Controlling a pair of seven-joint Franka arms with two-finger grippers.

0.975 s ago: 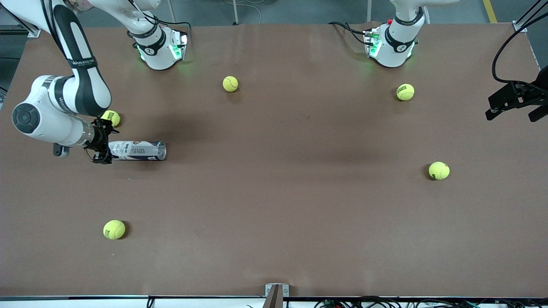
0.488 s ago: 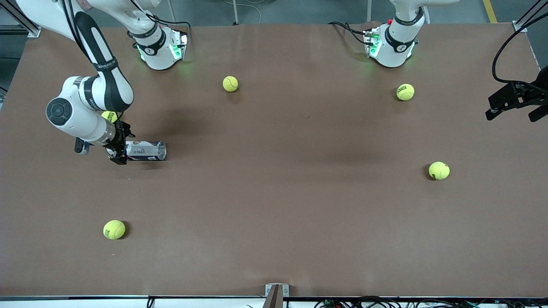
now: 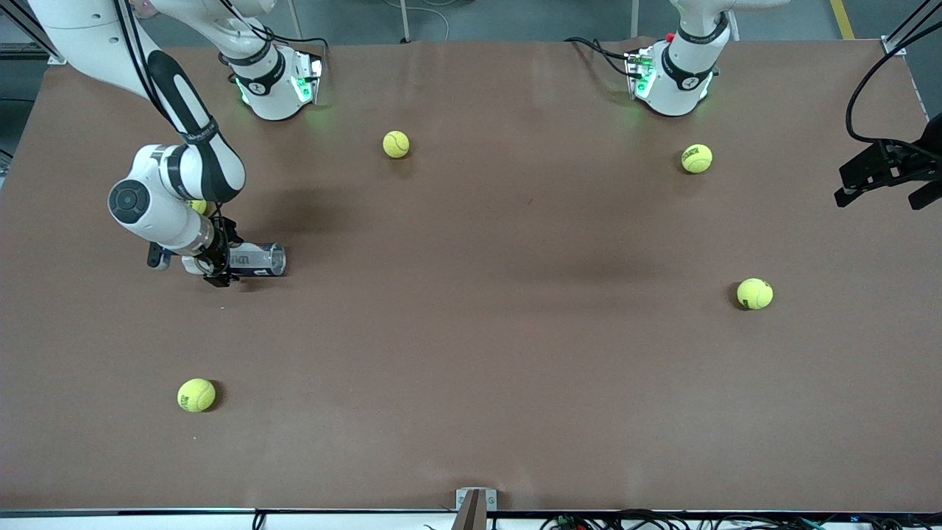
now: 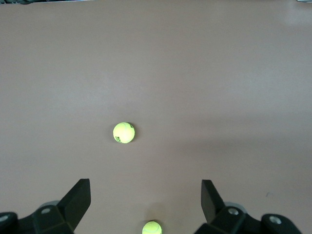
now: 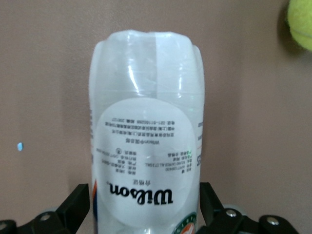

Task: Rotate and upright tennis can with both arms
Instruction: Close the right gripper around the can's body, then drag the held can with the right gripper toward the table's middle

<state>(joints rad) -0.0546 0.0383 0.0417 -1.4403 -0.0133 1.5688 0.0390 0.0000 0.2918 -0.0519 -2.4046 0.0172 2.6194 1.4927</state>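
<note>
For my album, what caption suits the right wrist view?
Open right tool straddling a clear plastic Wilson tennis can lying on the brown table.

The tennis can [image 5: 146, 146] fills the middle of the view, lying on its side on the brown table [image 5: 44, 73]. It is a clear plastic tube with a rounded closed end pointing away from the camera and a white oval label bearing the word "Wilson" in dark letters — seen upside down — under lines of fine print. The right gripper [image 5: 145, 207] straddles the can: its black jaws stand apart, one on each side of the tube, close by its walls. A yellow tennis ball [image 5: 301, 22] shows partly at the frame's edge, apart from the can. A small pale blue speck [image 5: 19, 146] lies on the table.
</note>
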